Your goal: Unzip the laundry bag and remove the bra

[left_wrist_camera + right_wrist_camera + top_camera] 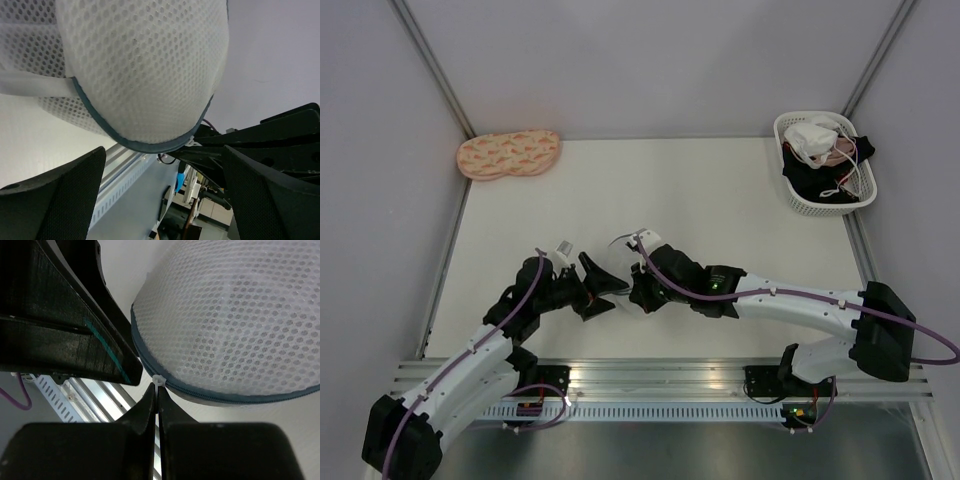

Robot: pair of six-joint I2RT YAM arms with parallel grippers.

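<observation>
1. Two grippers meet at the laundry bag [618, 258], which sits close to the near edge of the desk, roughly mid-width.
2. Right gripper [158, 390]: jaws pressed together, pinching the small white zip pull [159, 381] at the bag's dark rim.
3. Left gripper [165, 150]: jaws spread wide, holding nothing. The mesh dome's rim reaches in between its fingertips.
4. Zip looks closed along the stretch of rim that shows. Task judged at its start: the unzip has hardly begun.
5. Bra: cannot make it out through the mesh, so presumably inside.
6. Doing the step well, as I judge it:
   - Anchor the bag first. The left gripper should close on the rim or mesh beside the pull, otherwise the light pouch will just follow the right hand.
   - Draw the pull along the curve of the hoop, not straight off it, so the tab does not slip out of the pinch.
   - Keep the pull low and steady, since mesh could snag in the slider.
</observation>
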